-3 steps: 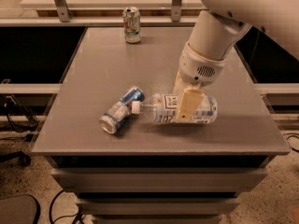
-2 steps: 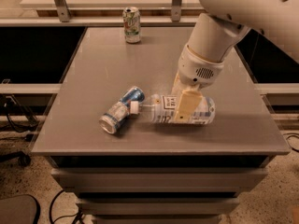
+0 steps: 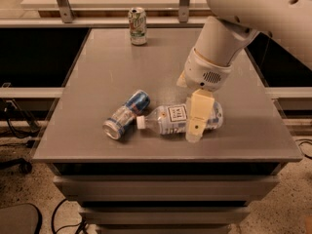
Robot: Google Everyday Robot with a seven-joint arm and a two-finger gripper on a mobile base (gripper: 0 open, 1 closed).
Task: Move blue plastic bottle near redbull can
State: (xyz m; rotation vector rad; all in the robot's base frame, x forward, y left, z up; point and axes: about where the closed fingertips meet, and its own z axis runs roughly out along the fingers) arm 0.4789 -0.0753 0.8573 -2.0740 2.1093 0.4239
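Note:
The blue plastic bottle (image 3: 168, 119) lies on its side on the grey table (image 3: 97, 72), with its white cap pointing left. The cap nearly touches the redbull can (image 3: 126, 114), which lies on its side just left of it. My gripper (image 3: 196, 122) reaches down from the upper right and is open over the bottle's right half. One finger (image 3: 199, 115) shows in front of the bottle; the other is visible behind it.
A green-and-white can (image 3: 138, 26) stands upright at the table's far edge. The table's front edge runs just below the bottle. A rail with metal posts (image 3: 61, 4) stands behind the table.
My gripper has opened, and the bottle has shifted slightly toward the table's front edge, with the cap staying by the redbull can. The cans have not moved.

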